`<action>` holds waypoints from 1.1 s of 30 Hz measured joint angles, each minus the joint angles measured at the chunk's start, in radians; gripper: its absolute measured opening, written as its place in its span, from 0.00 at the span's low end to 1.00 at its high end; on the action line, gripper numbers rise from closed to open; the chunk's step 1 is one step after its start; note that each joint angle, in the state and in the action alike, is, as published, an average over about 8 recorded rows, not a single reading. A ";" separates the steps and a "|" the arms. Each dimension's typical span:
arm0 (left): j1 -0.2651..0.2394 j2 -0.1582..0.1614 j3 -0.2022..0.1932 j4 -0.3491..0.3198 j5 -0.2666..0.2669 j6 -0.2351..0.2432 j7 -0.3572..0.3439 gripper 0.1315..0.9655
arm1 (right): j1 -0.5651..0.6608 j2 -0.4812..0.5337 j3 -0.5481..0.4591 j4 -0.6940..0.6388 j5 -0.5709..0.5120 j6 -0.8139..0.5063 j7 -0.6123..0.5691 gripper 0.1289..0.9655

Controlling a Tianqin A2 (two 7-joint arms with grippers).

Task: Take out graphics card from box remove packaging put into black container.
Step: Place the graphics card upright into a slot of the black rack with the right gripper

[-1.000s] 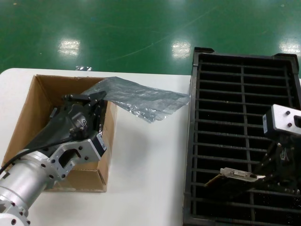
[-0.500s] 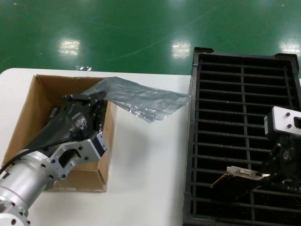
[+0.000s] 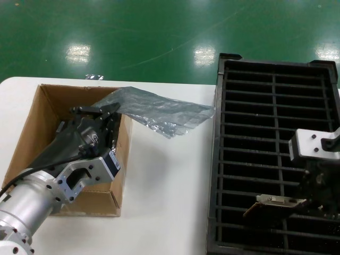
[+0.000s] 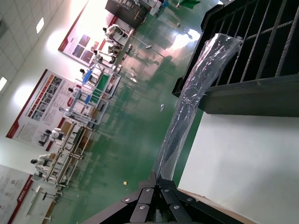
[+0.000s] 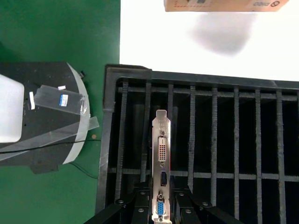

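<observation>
**Card lowered toward near-end slot of tray**

Right gripper is seen clamped on the graphics card, held edge-on by its bracket end, over the near end of the black container. In the right wrist view the silver bracket is lined up along a slot, with the pale port and the blue port facing the camera. In the head view the card is seen just above or already between the near ribs; whether its lower edge is seated cannot be told.

Left gripper is held inside the box, closed on one end of the packaging, which is draped out over the box wall and above the white table, its far end near the container's rim.

Step in hand, as judged: insertion of the bared card into a slot. Removal and unwrapping appear done. The next move is judged to call for a straight descent with the board kept parallel to the ribs, then release once the board is supported.

Against the earlier frames: the card is carried lower and closer to level, the right wrist is shifted nearer the tray's middle, and the left arm, bag and box are unchanged.
</observation>
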 joint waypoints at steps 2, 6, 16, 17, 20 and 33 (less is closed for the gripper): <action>0.000 0.000 0.000 0.000 0.000 0.000 0.000 0.01 | 0.004 -0.008 -0.009 0.001 -0.001 0.000 0.001 0.07; 0.000 0.000 0.000 0.000 0.000 0.000 0.000 0.01 | 0.004 -0.026 -0.017 0.001 -0.004 0.000 0.005 0.07; 0.000 0.000 0.000 0.000 0.000 0.000 0.000 0.01 | -0.003 -0.048 -0.017 -0.002 -0.010 0.000 0.008 0.07; 0.000 0.000 0.000 0.000 0.000 0.000 0.000 0.01 | -0.003 -0.048 -0.017 -0.002 -0.010 0.000 0.008 0.07; 0.000 0.000 0.000 0.000 0.000 0.000 0.000 0.01 | -0.003 -0.048 -0.017 -0.002 -0.010 0.000 0.008 0.07; 0.000 0.000 0.000 0.000 0.000 0.000 0.000 0.01 | -0.003 -0.048 -0.017 -0.002 -0.010 0.000 0.008 0.07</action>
